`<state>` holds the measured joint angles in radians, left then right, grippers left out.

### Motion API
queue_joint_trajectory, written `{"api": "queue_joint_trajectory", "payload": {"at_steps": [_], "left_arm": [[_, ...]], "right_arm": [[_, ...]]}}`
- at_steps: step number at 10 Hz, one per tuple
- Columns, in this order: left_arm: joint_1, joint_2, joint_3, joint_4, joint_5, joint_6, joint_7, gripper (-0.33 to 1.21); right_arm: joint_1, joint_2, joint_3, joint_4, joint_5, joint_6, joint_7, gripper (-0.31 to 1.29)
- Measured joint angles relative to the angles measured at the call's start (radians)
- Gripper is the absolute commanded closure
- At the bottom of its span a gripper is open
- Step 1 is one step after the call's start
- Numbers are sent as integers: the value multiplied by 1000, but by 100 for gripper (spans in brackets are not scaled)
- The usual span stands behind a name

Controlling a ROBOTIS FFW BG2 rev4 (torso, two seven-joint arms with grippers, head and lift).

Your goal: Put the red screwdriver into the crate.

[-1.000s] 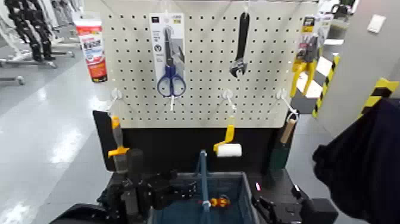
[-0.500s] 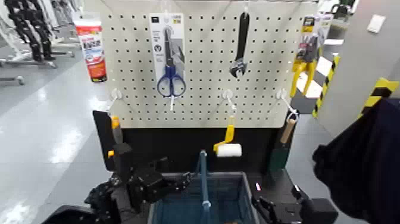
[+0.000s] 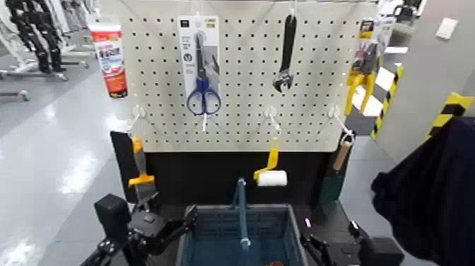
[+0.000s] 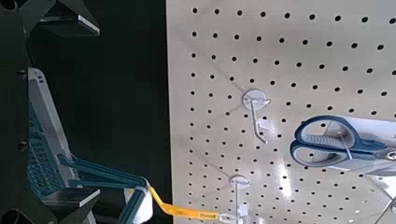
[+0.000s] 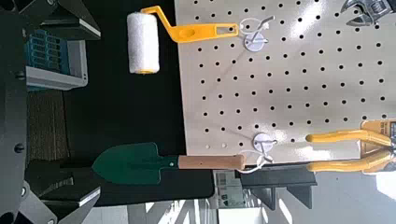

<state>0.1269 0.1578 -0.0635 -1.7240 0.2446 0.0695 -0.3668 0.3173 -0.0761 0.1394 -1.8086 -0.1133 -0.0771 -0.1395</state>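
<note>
Crate [image 3: 242,209] mouth open; handle bar [image 3: 243,216] divides it.

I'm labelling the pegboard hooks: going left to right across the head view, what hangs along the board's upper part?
Red-and-white tube, blue-handled scissors, adjustable wrench, yellow-handled pliers.

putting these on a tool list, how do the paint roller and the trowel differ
The paint roller has a yellow plastic handle, while the trowel has a wooden one. The paint roller ends in a white cylindrical sleeve, the trowel in a pointed green blade. Both hang from pegboard hooks, handle up.
</note>
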Motion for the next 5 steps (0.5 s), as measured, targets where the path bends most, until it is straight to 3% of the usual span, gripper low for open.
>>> {"api": "queue_joint_trajectory", "payload": {"at_steps": [3,5], "left_arm": [[79,-34,15,-25,-66,-75,90,10],[122,-41,13,-38,-78,-106,137,10]], "right_arm": [[10,6,-11,-5,9,2,1,14],[19,8,-14,-8,17,-6,2,14]]}}
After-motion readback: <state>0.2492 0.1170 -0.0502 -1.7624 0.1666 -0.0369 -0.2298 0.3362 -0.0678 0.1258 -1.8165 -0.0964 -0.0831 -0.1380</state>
